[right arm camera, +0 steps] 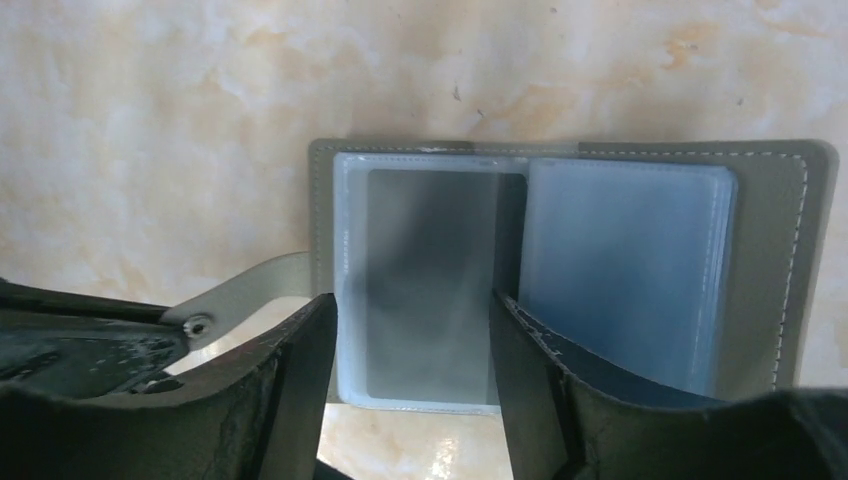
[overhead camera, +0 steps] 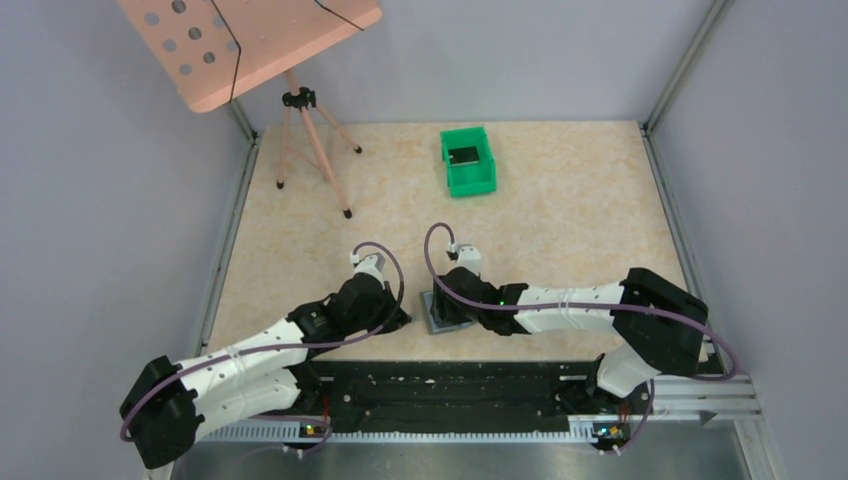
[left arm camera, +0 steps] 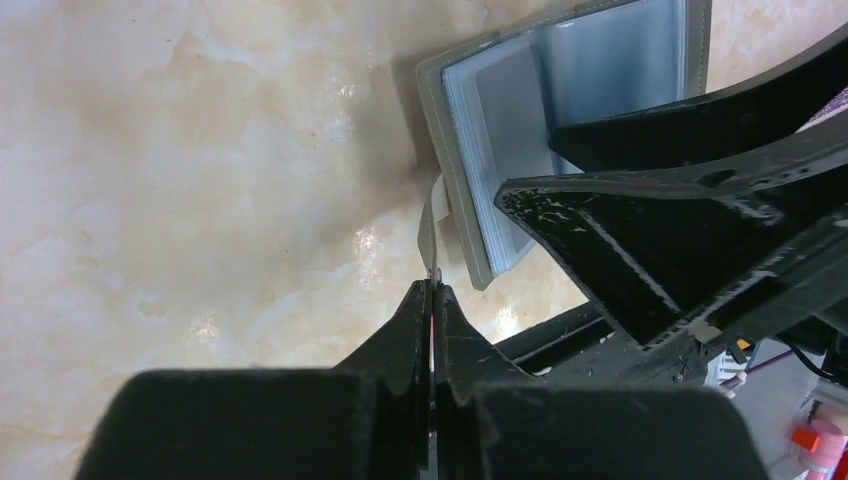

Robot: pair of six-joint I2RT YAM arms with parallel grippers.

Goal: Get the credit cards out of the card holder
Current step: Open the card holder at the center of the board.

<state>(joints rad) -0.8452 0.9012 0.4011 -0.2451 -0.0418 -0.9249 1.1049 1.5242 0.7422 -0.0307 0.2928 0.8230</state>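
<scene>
Grey folding card holder (right arm camera: 782, 250) seems light and floppy: left hand (left arm camera: 432, 287) clenched on its strap tab (left arm camera: 429, 215), right hand (right arm camera: 410, 322) released, straddling the dark card (right arm camera: 430, 270); I'd pinch that card's edge.

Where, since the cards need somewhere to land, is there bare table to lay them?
Bare table runs right of the green bin to the side wall, and across the middle in front of it. A smaller patch lies in front of the stand. The near edge is crowded: the left gripper and right gripper meet at the card holder.
</scene>
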